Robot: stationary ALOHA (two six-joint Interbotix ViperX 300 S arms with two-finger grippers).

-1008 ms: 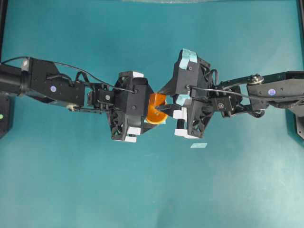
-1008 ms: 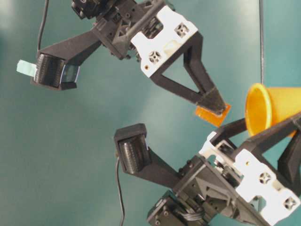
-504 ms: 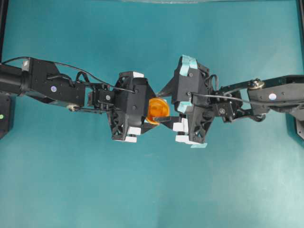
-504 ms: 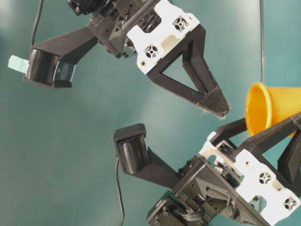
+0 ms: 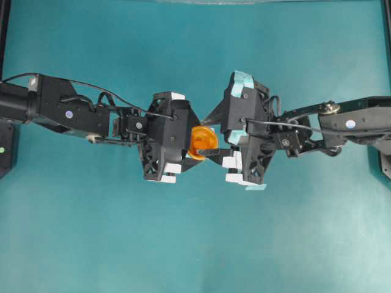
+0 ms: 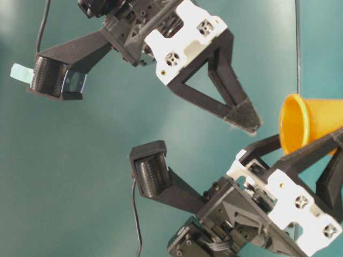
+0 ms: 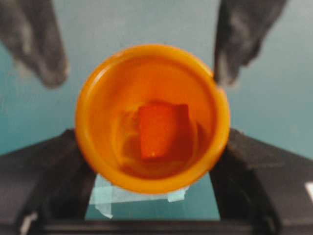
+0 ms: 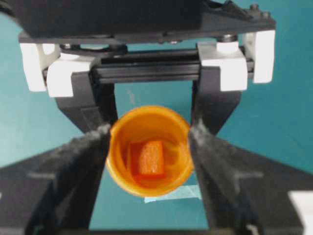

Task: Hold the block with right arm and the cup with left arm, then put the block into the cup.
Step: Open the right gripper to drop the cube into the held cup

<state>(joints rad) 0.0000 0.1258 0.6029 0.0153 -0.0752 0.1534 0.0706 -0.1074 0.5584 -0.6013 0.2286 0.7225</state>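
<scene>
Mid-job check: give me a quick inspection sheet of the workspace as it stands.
Surface: teal table, bare where visible.
Job's things: block lies inside the cup.
Clutter: pale tape mark on the table under the cup.
Grippers: left gripper shut on the cup; right gripper open, empty, facing the cup's mouth.
Cables: thin black cable along the left arm, another on the right arm.
Surroundings: dark frame edges at the sides.
</scene>
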